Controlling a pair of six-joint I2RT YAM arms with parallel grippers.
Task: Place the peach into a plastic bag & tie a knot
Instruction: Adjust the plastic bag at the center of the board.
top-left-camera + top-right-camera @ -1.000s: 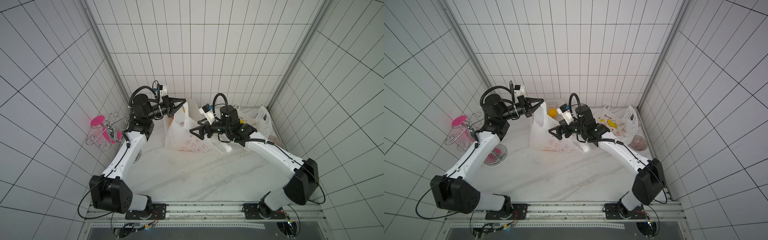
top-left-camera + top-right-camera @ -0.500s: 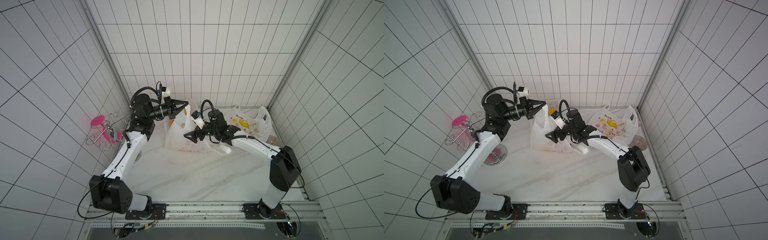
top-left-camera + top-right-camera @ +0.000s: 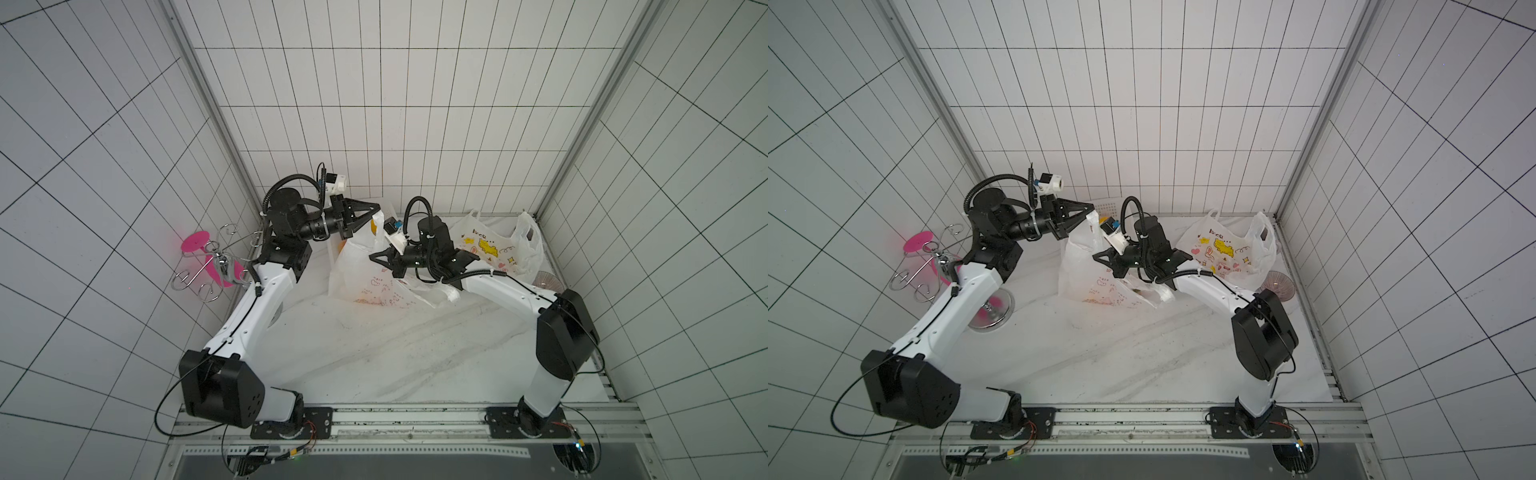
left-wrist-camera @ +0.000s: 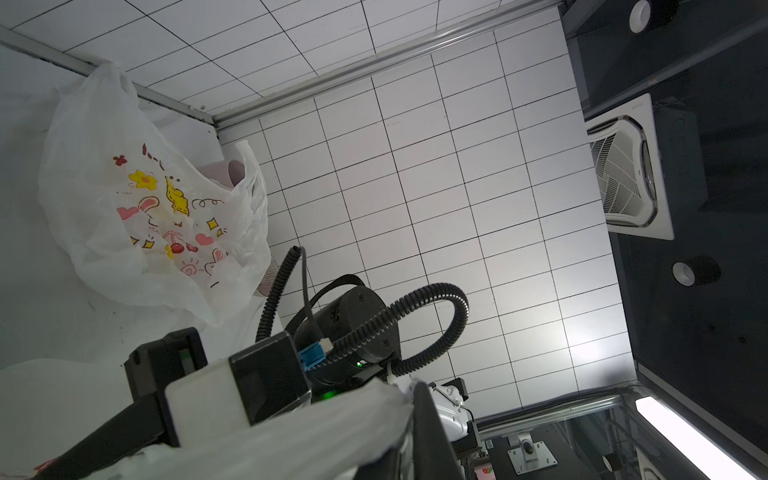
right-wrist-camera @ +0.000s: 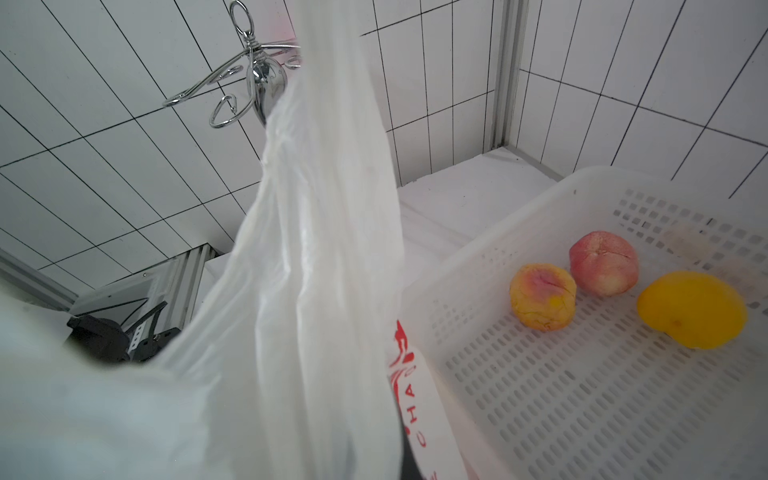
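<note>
Two peaches (image 5: 542, 297) and a yellow fruit (image 5: 692, 309) in white basket (image 5: 519, 208) at rear wall. Plastic bag (image 3: 365, 274) upright just in front, contents unclear. Right gripper (image 3: 372, 257) clamped on its rim; left gripper (image 3: 377, 208) at handle, nearly shut. Front tabletop (image 3: 395, 353) bare.

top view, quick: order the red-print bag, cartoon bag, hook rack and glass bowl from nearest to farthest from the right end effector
1. red-print bag: mid table, touching the right end effector.
2. cartoon bag: back right, beyond the wrist.
3. rack by the left wall and bowl by the right wall: farthest, too close to call.
</note>
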